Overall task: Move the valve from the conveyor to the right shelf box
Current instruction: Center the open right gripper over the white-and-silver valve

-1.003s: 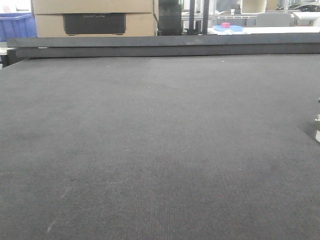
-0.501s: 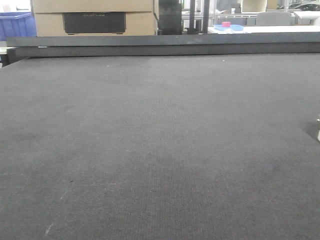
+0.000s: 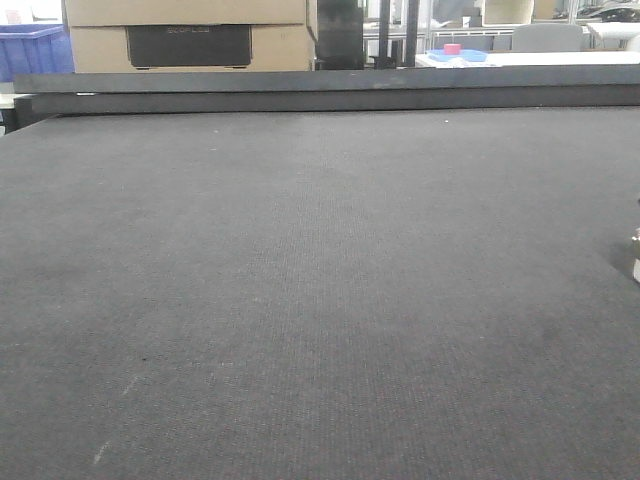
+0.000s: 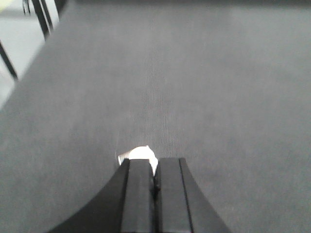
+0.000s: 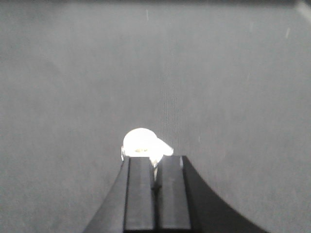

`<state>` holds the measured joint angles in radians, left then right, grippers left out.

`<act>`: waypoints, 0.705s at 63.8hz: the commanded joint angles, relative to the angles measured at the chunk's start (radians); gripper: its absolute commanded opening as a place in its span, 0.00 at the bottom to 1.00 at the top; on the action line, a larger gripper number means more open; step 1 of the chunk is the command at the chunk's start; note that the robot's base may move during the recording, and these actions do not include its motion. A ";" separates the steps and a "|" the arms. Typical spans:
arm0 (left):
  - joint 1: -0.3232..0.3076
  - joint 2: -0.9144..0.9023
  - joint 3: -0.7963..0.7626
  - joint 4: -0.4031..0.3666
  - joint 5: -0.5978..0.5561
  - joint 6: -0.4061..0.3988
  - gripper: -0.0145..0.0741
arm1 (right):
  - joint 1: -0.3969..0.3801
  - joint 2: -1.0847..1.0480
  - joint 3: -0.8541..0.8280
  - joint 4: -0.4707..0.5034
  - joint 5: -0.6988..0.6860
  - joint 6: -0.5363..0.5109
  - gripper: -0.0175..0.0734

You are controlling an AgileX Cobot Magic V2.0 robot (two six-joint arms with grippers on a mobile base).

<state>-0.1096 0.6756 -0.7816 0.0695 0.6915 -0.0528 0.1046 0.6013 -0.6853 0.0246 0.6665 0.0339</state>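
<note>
The conveyor (image 3: 320, 300) is a wide dark grey woven belt that fills the front view, with a black raised rail (image 3: 320, 90) along its far edge. A small silvery part, the valve (image 3: 635, 255), shows only partly at the right edge of the front view. Neither gripper shows there. My left gripper (image 4: 155, 162) hangs over the belt with its jaws together. A pale rounded lump (image 4: 139, 153) shows just past its tips. My right gripper (image 5: 155, 162) also has its jaws together over the belt. A bright white rounded lump (image 5: 142, 143) sits at its tips. I cannot tell what either lump is.
Cardboard boxes (image 3: 185, 35) and a blue bin (image 3: 30, 50) stand beyond the rail at the far left. A table with blue and pink items (image 3: 455, 52) is at the far right. The belt's left edge and the floor (image 4: 19, 48) show in the left wrist view.
The silvery part at the right edge slid almost out of frame half a second ago and shows more again now. The view shifted slightly.
</note>
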 commanded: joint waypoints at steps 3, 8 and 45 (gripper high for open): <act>-0.004 0.139 -0.091 -0.006 0.016 0.000 0.04 | -0.003 0.167 -0.091 -0.003 0.036 0.000 0.01; -0.004 0.207 -0.115 -0.006 -0.011 0.000 0.04 | -0.003 0.247 -0.127 -0.003 0.036 0.000 0.01; -0.004 0.558 -0.408 -0.011 0.233 -0.002 0.04 | -0.003 0.681 -0.485 0.006 0.465 0.001 0.01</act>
<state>-0.1096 1.1946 -1.1457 0.0695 0.8839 -0.0528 0.1046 1.2290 -1.1130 0.0346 1.0565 0.0339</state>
